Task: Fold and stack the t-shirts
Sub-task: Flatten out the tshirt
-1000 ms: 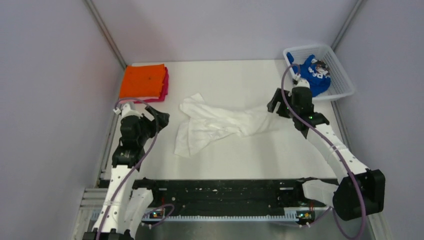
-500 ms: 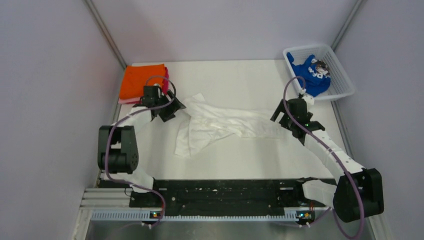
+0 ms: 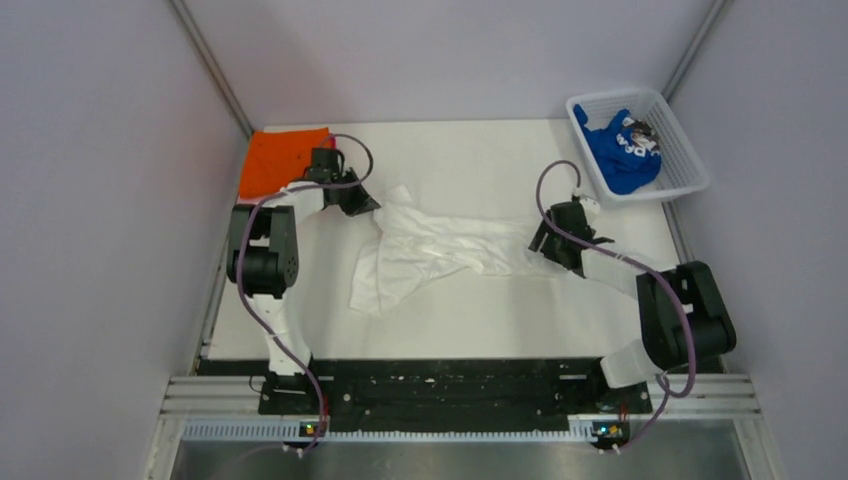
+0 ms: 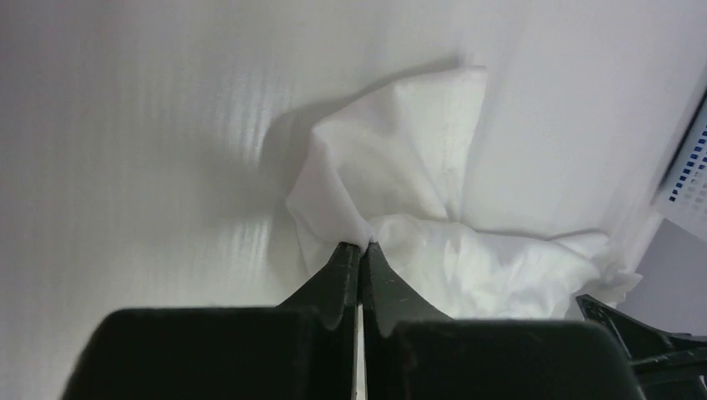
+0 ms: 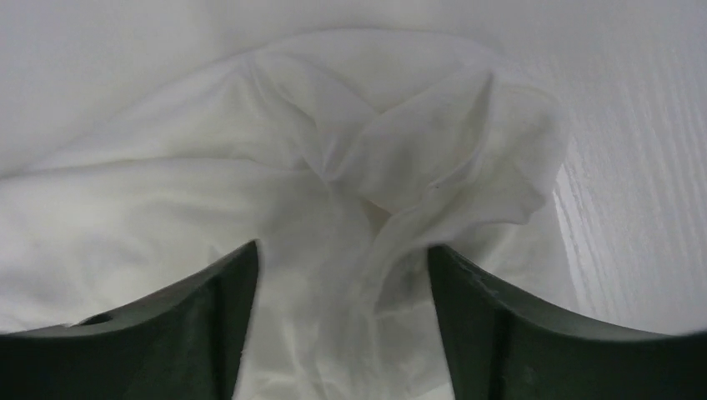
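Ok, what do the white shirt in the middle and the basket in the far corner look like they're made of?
The white shirt looks like thin, soft, matte cloth, probably cotton knit: it lies in limp folds and wrinkles. The basket looks like stiff white plastic, going by its open mesh walls and straight rim.

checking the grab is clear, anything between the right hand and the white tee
Nothing visible: the right hand hangs open right over the bunched end of the white tee, only cloth between its fingers.

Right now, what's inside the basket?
The basket holds a crumpled blue shirt with white lettering. Anything beneath the shirt is covered, so I cannot tell.
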### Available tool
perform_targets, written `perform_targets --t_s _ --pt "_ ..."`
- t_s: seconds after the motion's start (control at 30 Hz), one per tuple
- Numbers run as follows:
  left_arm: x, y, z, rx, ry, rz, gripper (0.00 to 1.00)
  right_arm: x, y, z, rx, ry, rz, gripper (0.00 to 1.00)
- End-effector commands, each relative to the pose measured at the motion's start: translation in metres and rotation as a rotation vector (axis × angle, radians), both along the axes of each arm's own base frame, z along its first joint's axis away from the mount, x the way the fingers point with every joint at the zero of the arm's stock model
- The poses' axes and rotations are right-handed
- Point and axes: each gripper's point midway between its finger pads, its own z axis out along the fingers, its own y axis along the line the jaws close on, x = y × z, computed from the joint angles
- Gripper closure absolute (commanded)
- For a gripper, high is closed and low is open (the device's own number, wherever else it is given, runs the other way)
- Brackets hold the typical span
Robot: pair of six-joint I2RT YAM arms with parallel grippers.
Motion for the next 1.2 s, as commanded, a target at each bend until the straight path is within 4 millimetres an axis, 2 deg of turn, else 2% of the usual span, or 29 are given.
perform_targets --t_s 0.0,0.03,0.07,0.1,0.13,0.23,0.33,0.4,0.43,0.5,0.53,0.6,0.63,0.67,0.73,0.83,0.87,0.93,0.97,1.0,1.03,1.07,1.1,1.13,1.17 --pt "0.008 -0.013 0.025 -0.005 -0.055 -0.061 1.00 0.038 0.017 0.007 -0.024 -0.083 0.085 0.48" --pt "0.008 -0.013 0.036 -0.007 -0.077 -0.063 1.00 0.043 0.018 0.008 -0.039 -0.083 0.102 0.68" --pt "0.010 -0.013 0.056 -0.006 -0.123 -0.060 1.00 0.050 0.018 0.015 -0.052 -0.095 0.104 0.84" --pt "0.014 -0.011 0.076 0.002 -0.171 -0.055 1.00 0.060 0.016 0.028 -0.070 -0.125 0.094 0.97" --pt "0.018 -0.010 0.098 0.009 -0.224 -0.053 1.00 0.076 0.016 0.058 -0.080 -0.199 0.085 1.00" --pt "0.037 -0.008 0.180 0.011 -0.394 -0.042 1.00 0.118 0.016 0.157 -0.125 -0.419 0.079 1.00" --pt "0.056 -0.006 0.282 -0.005 -0.586 -0.043 1.00 0.151 0.015 0.276 -0.170 -0.634 0.063 1.00" --pt "0.057 0.001 0.353 -0.024 -0.697 -0.031 1.00 0.158 0.011 0.349 -0.193 -0.748 0.045 1.00" --pt "0.051 0.005 0.397 -0.040 -0.785 -0.029 1.00 0.157 0.009 0.386 -0.199 -0.810 0.036 1.00" --pt "0.036 0.012 0.446 -0.058 -0.886 -0.019 1.00 0.147 0.006 0.442 -0.205 -0.907 0.033 1.00" --pt "0.027 0.016 0.464 -0.057 -0.931 -0.010 1.00 0.140 0.006 0.462 -0.203 -0.941 0.036 1.00" --pt "0.007 0.018 0.488 -0.052 -0.993 -0.003 1.00 0.125 0.006 0.491 -0.198 -0.989 0.061 1.00" --pt "-0.002 0.020 0.493 -0.045 -1.006 -0.001 1.00 0.117 0.007 0.497 -0.194 -0.996 0.075 1.00" --pt "-0.010 0.020 0.494 -0.038 -1.012 -0.003 1.00 0.107 0.007 0.499 -0.186 -0.999 0.089 1.00" --pt "-0.022 0.019 0.481 -0.031 -0.984 -0.016 1.00 0.089 0.006 0.492 -0.164 -0.990 0.108 1.00" --pt "-0.039 0.018 0.437 -0.025 -0.887 -0.026 1.00 0.062 0.008 0.453 -0.121 -0.940 0.144 1.00" --pt "-0.050 0.019 0.420 -0.024 -0.849 -0.016 1.00 0.044 0.007 0.442 -0.091 -0.929 0.152 1.00" --pt "-0.065 0.021 0.371 -0.021 -0.757 -0.008 1.00 0.024 0.011 0.394 -0.028 -0.849 0.181 1.00" --pt "-0.074 0.023 0.343 -0.019 -0.705 0.007 1.00 0.016 0.018 0.351 0.011 -0.765 0.211 1.00" --pt "-0.082 0.026 0.312 -0.013 -0.641 0.033 1.00 0.003 0.024 0.326 0.054 -0.718 0.240 1.00" --pt "-0.093 0.030 0.284 -0.003 -0.590 0.056 1.00 -0.009 0.030 0.293 0.100 -0.648 0.266 1.00" --pt "-0.103 0.034 0.252 0.006 -0.527 0.090 1.00 -0.022 0.037 0.265 0.154 -0.587 0.287 1.00" --pt "-0.118 0.039 0.208 0.019 -0.436 0.126 0.98 -0.036 0.043 0.232 0.204 -0.512 0.304 1.00" --pt "-0.131 0.043 0.177 0.031 -0.379 0.151 0.96 -0.050 0.048 0.198 0.253 -0.430 0.316 0.99" --pt "-0.142 0.046 0.150 0.047 -0.335 0.169 0.92 -0.065 0.055 0.173 0.294 -0.373 0.344 0.97"
